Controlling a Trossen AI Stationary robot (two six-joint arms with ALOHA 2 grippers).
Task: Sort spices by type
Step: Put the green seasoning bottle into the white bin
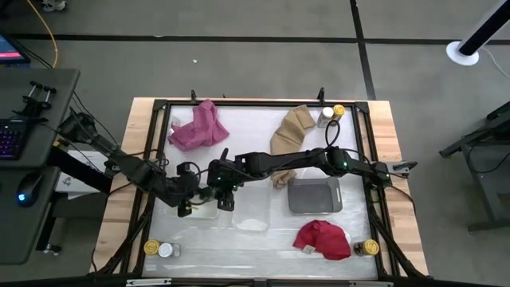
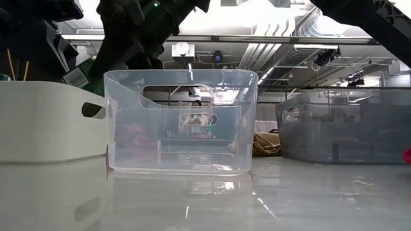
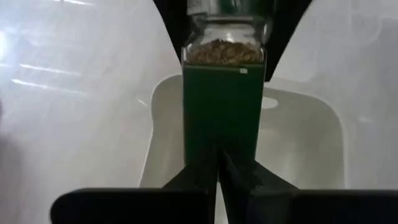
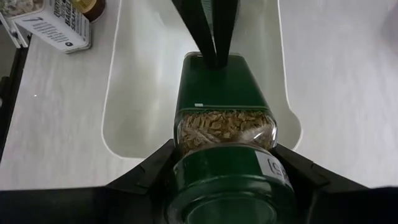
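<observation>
The right end effector [image 4: 224, 168] grasped a green-lidded spice jar [image 4: 225, 134] at its lid end, with one finger on each side. The left end effector [image 3: 219, 165] touched the other end of the same jar [image 3: 222, 118], its two fingers pressed together at the base, clenched on nothing. Both met above the white tray [image 1: 209, 210] left of the middle of the bench [image 1: 263, 231], and the jar hung over the tray. Other spice jars stood at the bench corners: two [image 1: 159, 249] at the front left, one [image 1: 367, 248] at the front right, two [image 1: 331, 115] at the far right.
</observation>
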